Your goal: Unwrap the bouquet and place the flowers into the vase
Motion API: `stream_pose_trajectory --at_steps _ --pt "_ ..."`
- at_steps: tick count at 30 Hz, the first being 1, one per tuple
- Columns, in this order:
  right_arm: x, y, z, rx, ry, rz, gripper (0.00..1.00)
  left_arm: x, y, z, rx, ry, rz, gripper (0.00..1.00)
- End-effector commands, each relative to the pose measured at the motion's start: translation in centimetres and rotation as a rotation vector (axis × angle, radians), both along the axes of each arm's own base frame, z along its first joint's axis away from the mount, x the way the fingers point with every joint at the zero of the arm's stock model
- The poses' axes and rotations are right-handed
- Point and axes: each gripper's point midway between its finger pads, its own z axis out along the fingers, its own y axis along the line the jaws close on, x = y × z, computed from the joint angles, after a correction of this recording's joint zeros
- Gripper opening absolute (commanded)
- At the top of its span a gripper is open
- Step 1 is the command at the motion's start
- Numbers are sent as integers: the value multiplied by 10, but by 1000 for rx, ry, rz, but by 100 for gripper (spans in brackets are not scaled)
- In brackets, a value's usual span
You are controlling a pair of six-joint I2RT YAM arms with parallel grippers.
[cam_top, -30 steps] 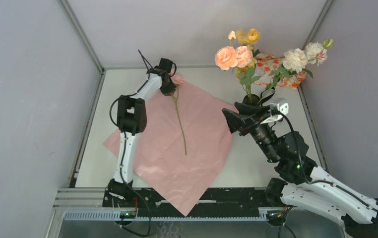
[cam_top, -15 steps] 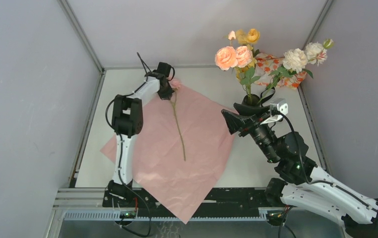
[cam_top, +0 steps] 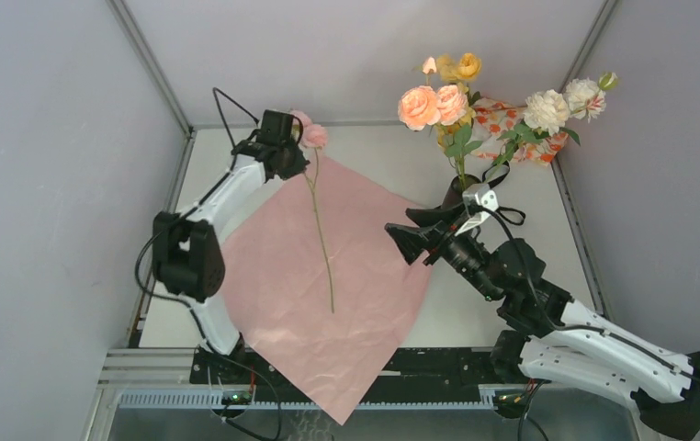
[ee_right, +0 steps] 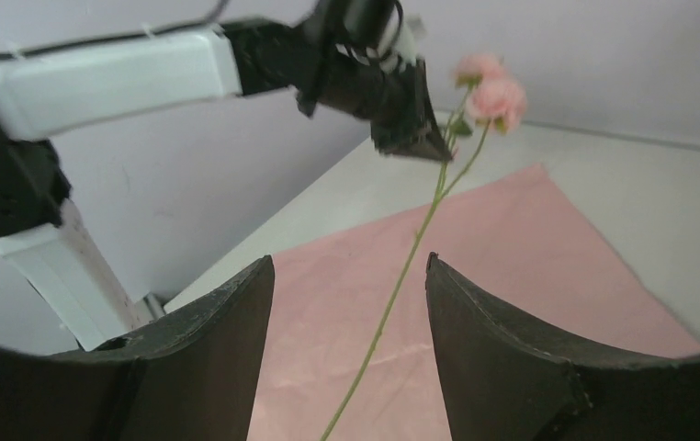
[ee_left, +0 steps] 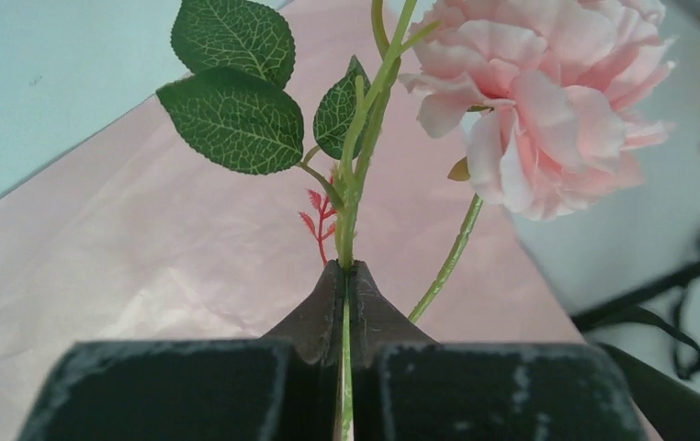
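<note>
**While a stem with two pink roses hangs from the left arm, the other blooms stand in the vase**

Where the table (cam_top: 447, 303) meets the arm bases, a sheet of pink wrapping paper (cam_top: 328, 303) lies spread flat like a diamond, its nearest corner hanging past the table's near edge. Just beyond, on the right, the right gripper (cam_top: 400, 241) points leftward over the paper's right corner. Its jaws stand apart and hold nothing. In its wrist view the stem shows in the gap between the fingers (ee_right: 208, 340), well beyond them.

Over the middle of the paper runs the pink roses' stem (cam_top: 321, 234). Its long axis goes near to far, with the cut end nearest and slightly to the right and the blooms at the far end. Whether the cut end touches the paper cannot be told. The left gripper (cam_top: 299, 158) is clamped on the stem just below the blooms, and its wrist view shows the jaws pinched tight on the green stalk. Green leaves (ee_left: 236, 119) and one pink rose (ee_left: 539, 119) rise beyond the fingertips.

Farther right, the black vase (cam_top: 461, 191) stands upright, partly hidden by the right arm. The flowers (cam_top: 420, 106) in it, peach, yellow and cream, point up and splay outward. Behind them, in the far right corner, lies an orange-and-white cloth bundle (cam_top: 502, 118).
</note>
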Motion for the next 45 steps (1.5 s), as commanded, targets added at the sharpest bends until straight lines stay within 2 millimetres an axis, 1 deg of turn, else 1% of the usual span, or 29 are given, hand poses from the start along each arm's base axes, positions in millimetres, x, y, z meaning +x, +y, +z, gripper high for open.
stream_pose_trajectory --at_steps 1,4,7,10,11,12,16,17,19,22,23,25,29,35,41,45 --pt "-13 25 -10 -15 65 119 70 -20 -21 94 -81 -266 -102 0" --pt "-17 44 -22 -19 120 187 70 -45 -32 127 -73 -374 -173 0" --pt "-19 62 -28 4 172 243 70 -75 -46 153 -80 -477 -258 0" --pt "-17 72 -32 24 204 256 70 -105 -56 170 -109 -602 -336 0" --pt "-16 73 -32 26 205 256 70 -116 -57 176 -122 -642 -355 0" --pt "-16 73 -32 26 203 254 70 -131 -56 187 -139 -693 -372 0" --pt "-11 67 -28 31 188 220 71 -170 -51 197 -193 -796 -429 0" --pt "-11 66 -27 33 186 215 71 -179 -49 195 -206 -809 -447 0" --pt "-11 65 -24 38 183 215 72 -196 -50 198 -236 -838 -490 0" --pt "-13 66 -18 52 174 227 72 -215 -52 196 -270 -860 -547 0" --pt "-14 68 -17 52 172 234 72 -219 -54 194 -278 -859 -560 0" --pt "-16 71 -14 48 169 250 72 -224 -56 198 -298 -887 -571 0" --pt "-22 83 -11 29 161 287 71 -229 -60 201 -320 -901 -586 0" --pt "-29 105 -12 -3 158 326 70 -236 -71 218 -389 -924 -620 0" --pt "-24 115 -9 -7 146 327 67 -247 -74 234 -443 -945 -649 0" --pt "-17 119 -10 -23 134 307 65 -253 -79 235 -500 -938 -663 0"
